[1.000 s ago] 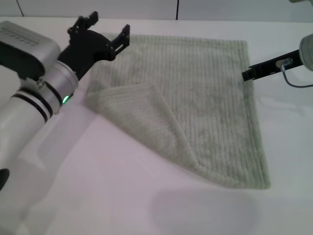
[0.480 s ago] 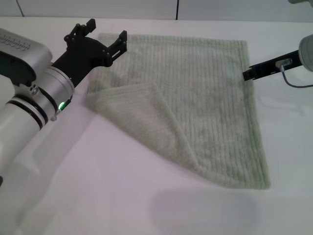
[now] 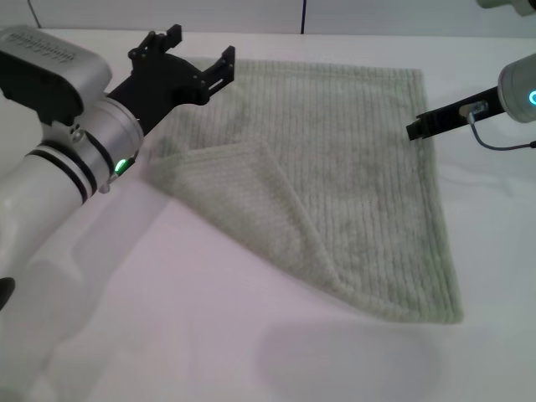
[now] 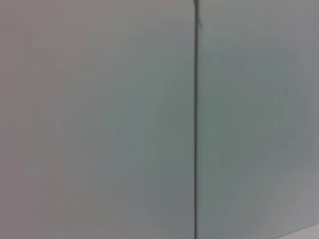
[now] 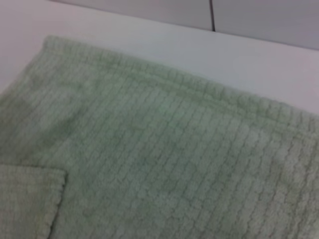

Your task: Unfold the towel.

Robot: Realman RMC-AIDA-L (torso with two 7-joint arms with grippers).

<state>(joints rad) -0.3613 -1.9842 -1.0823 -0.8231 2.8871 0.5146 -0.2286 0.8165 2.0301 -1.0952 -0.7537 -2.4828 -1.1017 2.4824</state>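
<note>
- The towel [image 3: 335, 167] lies flat in the middle and right of the head frame, with its near left corner folded over onto the cloth as a triangle flap [image 3: 243, 201].
- Its far hem runs along the top of the frame; its right hem runs down to the lower right corner.
- The left gripper [image 3: 201, 59] hovers at the upper left, over the far left corner of the towel, jaws wide and holding nothing.
- The right gripper [image 3: 416, 130] is at the right hem, upper right of the frame; I cannot tell how its jaws stand.
- The white surface [image 3: 167, 335] is bare below and left of the towel.
- A pale wall with a dark seam [image 4: 195, 124] fills the left wrist view.
</note>
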